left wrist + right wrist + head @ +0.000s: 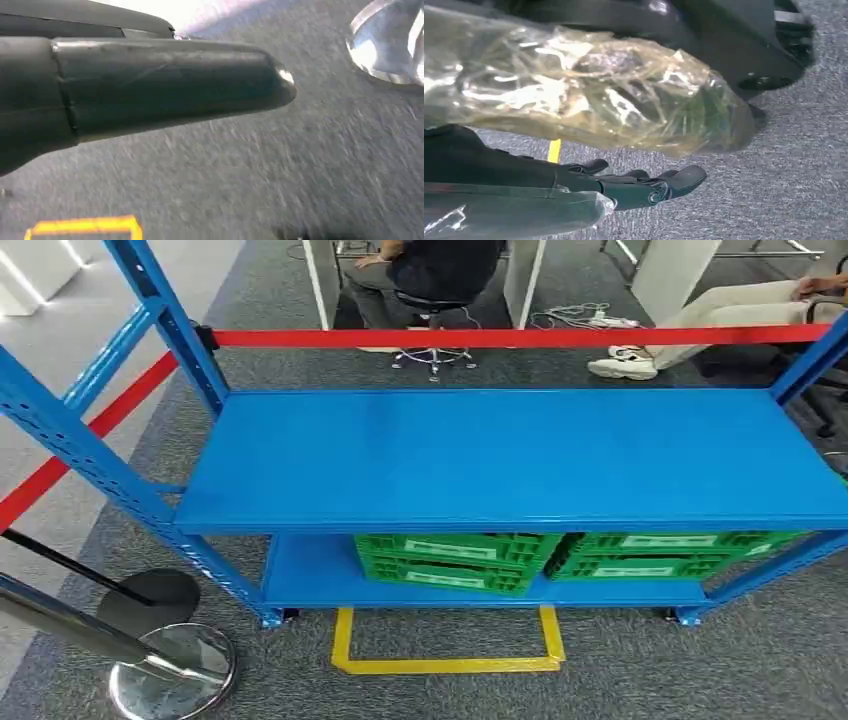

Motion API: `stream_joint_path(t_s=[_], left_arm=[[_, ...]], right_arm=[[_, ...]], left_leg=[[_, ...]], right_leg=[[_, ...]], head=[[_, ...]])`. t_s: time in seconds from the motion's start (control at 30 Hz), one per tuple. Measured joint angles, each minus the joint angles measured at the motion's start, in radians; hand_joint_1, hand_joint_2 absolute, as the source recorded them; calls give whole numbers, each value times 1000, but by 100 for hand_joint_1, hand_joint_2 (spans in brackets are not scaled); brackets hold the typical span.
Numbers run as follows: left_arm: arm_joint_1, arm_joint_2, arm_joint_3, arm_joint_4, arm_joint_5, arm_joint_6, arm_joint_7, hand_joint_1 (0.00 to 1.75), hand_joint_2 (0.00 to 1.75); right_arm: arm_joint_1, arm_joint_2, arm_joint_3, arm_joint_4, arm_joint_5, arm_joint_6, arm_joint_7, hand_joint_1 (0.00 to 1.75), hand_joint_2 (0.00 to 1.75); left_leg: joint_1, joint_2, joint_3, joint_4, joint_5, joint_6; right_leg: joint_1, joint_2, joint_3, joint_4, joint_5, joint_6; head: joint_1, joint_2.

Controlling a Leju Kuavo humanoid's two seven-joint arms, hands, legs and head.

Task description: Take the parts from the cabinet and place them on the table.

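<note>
Right hand: the right hand hangs over the grey carpet. Its dark fingers lie nearly straight, a little apart. Its thumb, wrapped in clear plastic, lies just beside them. Nothing is held in the hand.

Left hand: the left hand is seen very close, a thick dark finger over the carpet. How far it is open, I cannot tell. Nothing is seen in it.

Floor marks: a yellow tape frame is on the carpet just in front of the rack. A chrome post base stands to the left.

Rack: the blue rack has a bare top shelf. On the lower shelf stand two stacks of green crates, side by side.

Behind: red barrier tape runs behind the rack, and people sit farther back.

Progress: my judgement is that no part has been taken out of the cabinet yet. The taking and placing steps are left.
</note>
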Motion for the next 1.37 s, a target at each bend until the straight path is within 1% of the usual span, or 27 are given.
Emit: stream_joint_path(t_s=[0.03, 0.07, 0.1, 0.13, 0.17, 0.2, 0.23, 0.3, 0.37, 0.43, 0.47, 0.57, 0.6, 0.63, 0.73, 0.77, 0.8, 0.83, 0.9, 0.93, 0.97, 1.0, 1.03, 1.07, 1.17, 1.27, 1.37], left_arm=[[4, -1, 6, 0, 4, -5, -2, 0, 175], [4, -2, 12, 0, 8, -7, -2, 0, 175], [3, -2, 19, 0, 10, -8, -2, 0, 175], [2, -3, 21, 0, 9, -14, -3, 0, 175], [1, -4, 22, 0, 4, -26, -6, 0, 175], [0, -4, 23, 0, -1, -37, -11, 0, 175], [0, -5, 24, 0, -6, -42, -14, 0, 175], [-1, -4, 26, 0, -14, -42, -17, 0, 175], [-1, -3, 26, 0, -18, -44, -17, 0, 175], [2, 3, 21, -2, -7, -52, -16, 0, 175], [5, 5, 14, -2, 7, -61, -9, 0, 175], [19, 13, 1, -2, 42, -82, 7, 0, 175], [28, 16, -11, -2, 56, -90, 14, 0, 175], [37, 19, -18, -2, 70, -98, 21, 0, 175], [61, 30, -45, -2, 109, -119, 38, 0, 175], [67, 36, -54, -2, 121, -125, 44, 0, 175], [69, 37, -64, -2, 133, -132, 48, 0, 175], [72, 40, -76, -2, 146, -140, 56, 0, 0], [81, 44, -92, -2, 164, -150, 63, 0, 0], [82, 47, -100, -2, 175, -155, 68, 0, 0], [84, 54, -114, -4, 190, -163, 74, 0, 0], [84, 55, -127, -6, 204, -172, 81, 0, 0], [83, 58, -141, -8, 217, -180, 86, 0, 0], [83, 60, -155, -12, 233, -189, 93, 0, 0], [85, 70, -192, -21, 278, -212, 115, 0, 0], [88, 80, -227, -33, 318, -234, 132, 0, 0], [92, 92, -262, -47, 356, -256, 150, 0, 0]], right_arm=[[-4, 0, 0, 0, 3, -8, 10, 0, 0], [-4, 0, 0, 0, 5, -16, 17, 0, 0], [-2, 0, 0, 0, 8, -24, 28, 0, 0], [0, 0, 0, 0, 10, -34, 38, 0, 0], [1, 0, 0, 0, 14, -42, 46, 0, 175], [1, 0, 0, 0, 18, -50, 51, 0, 175], [-2, 0, 0, 0, 21, -56, 56, 0, 175], [-6, 0, 1, 0, 29, -61, 66, 0, 175], [-1, 0, 3, 0, 27, -60, 71, 0, 175], [4, -2, 28, -1, 4, -58, 74, 0, 175], [5, -4, 50, -4, -23, -56, 77, 0, 175], [4, -12, 99, -16, -86, -56, 89, 0, 175], [5, -16, 121, -23, -112, -54, 94, 0, 175], [5, -19, 140, -31, -135, -54, 98, 0, 175], [-1, -27, 198, -58, -209, -54, 107, 0, 175], [-3, -29, 219, -62, -230, -54, 110, 0, 175], [-4, -33, 239, -70, -252, -54, 114, 0, 175], [-3, -36, 262, -77, -277, -54, 119, 0, 175], [1, -42, 295, -83, -310, -54, 124, 0, 175], [5, -49, 310, -87, -329, -53, 127, 0, 175], [11, -51, 332, -89, -354, -53, 130, 0, 175], [16, -59, 356, -93, -382, -54, 137, 0, 175], [22, -63, 381, -95, -407, -53, 139, 0, 175], [26, -68, 405, -97, -434, -53, 145, 0, 175], [39, -79, 477, -104, -518, -53, 157, 0, 175], [55, -90, 543, -110, -589, -53, 169, 0, 175], [69, -100, 606, -117, -659, -53, 179, 0, 175]], left_leg=[[-2, 14, -1, 0, 0, 0], [-2, 24, -2, 1, 0, 0], [-2, 30, -1, 1, -1, 0], [-1, 33, -1, 1, -2, -2], [-1, 34, 1, 2, -3, -4], [-1, 35, 3, 4, -5, -8], [-2, 36, 4, 7, -8, -14], [-9, 37, 2, 12, -11, -26], [-5, 37, 3, 10, -6, -35], [-1, 35, 0, 24, -24, -44], [-1, 34, -24, 79, -65, -48], [-1, 34, -124, 295, -162, -52], [-1, 34, -140, 324, -161, -50], [-1, 34, -133, 304, -133, -47], [-6, 31, -34, 86, -3, -26], [-12, 27, -14, 42, -5, -17], [-11, 28, -11, 22, -9, -17], [-14, 27, -16, 27, -8, -17], [-16, 28, -16, 23, -6, -10], [-5, 30, -9, 9, 4, -5], [-13, 28, -7, 7, -2, -19], [-12, 27, -6, 9, -2, -19], [-14, 27, -5, 9, -1, -18], [-15, 27, -5, 9, -1, -17], [-18, 27, -6, 9, 0, -14], [-20, 27, -7, 10, 0, -12], [-21, 27, -8, 10, 0, -12]], right_leg=[[-1, -6, -42, 90, -41, 5], [-2, -7, -68, 148, -59, 9], [-3, -8, -69, 155, -50, 12], [-5, -9, -45, 114, -18, 14], [-8, -11, 2, 30, 27, 14], [-9, -15, 57, -68, 68, 13], [-10, -23, 100, -144, 82, 12], [-6, -17, 111, -158, 74, -8], [0, -17, 108, -153, 75, -18], [-6, -18, 110, -160, 82, -31], [-6, -17, 109, -160, 81, -40], [-2, -17, 108, -159, 80, -46], [0, -16, 109, -159, 79, -47], [1, -14, 110, -159, 79, -47], [5, -7, 116, -159, 79, -46], [10, -7, 114, -157, 76, -43], [12, -6, 108, -153, 76, -37], [9, -9, 104, -155, 79, -32], [6, -9, 107, -160, 82, -20], [5, -8, 101, -158, 77, -15], [7, -10, 103, -163, 84, -29], [9, -5, 106, -171, 78, -60], [8, -6, 107, -171, 77, -69], [8, -5, 108, -171, 86, -60], [4, -4, 108, -177, 90, -50], [0, -5, 108, -180, 91, -21], [0, -5, 112, -180, 92, -19]], head=[[-1, 0], [0, 0], [0, 0], [0, 0], [0, 0], [0, 0], [1, 0], [-5, 0], [-3, 0], [-5, 0], [-9, 0], [-10, 0], [-9, 0], [-10, 0], [-10, 0], [-8, 0], [-9, 0], [-6, 0], [-8, 0], [-10, 0], [-1, 0], [4, 0], [-1, 0], [0, 0], [-2, 0], [-1, 0], [-1, 0]])
